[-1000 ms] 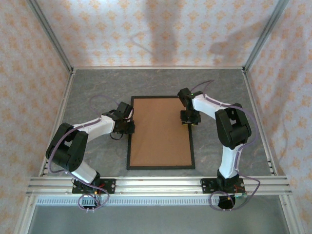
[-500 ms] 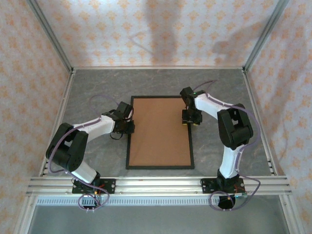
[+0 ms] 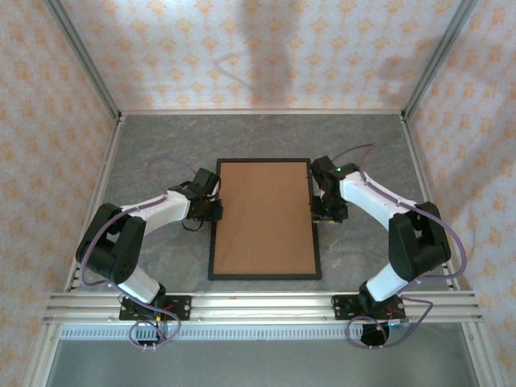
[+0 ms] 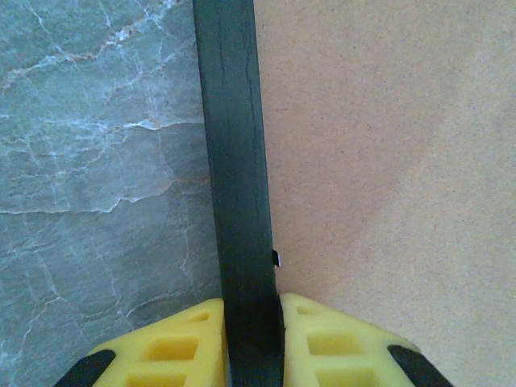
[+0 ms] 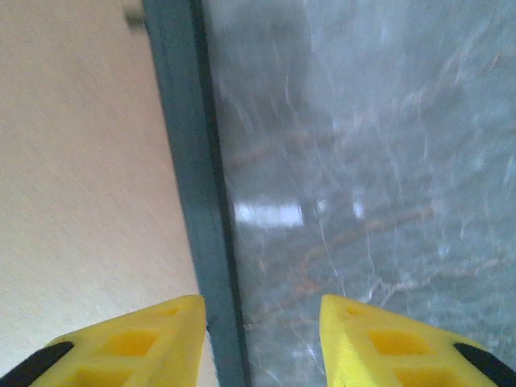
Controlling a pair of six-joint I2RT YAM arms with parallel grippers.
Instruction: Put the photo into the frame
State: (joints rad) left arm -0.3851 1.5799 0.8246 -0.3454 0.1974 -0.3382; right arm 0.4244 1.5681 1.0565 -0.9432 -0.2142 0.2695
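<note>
- While the frame [image 3: 262, 276] lies flat on the table [image 3: 161, 145], its left rail is clamped by the left gripper [image 4: 251, 314], arm bent low.
- The right gripper is raised near the right rail, fingers apart.

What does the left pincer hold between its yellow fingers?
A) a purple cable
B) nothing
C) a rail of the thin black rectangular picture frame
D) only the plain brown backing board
C: the left pincer has its yellow fingers tight on both sides of a rail of the thin black rectangular picture frame, beside the plain brown backing board.
</note>
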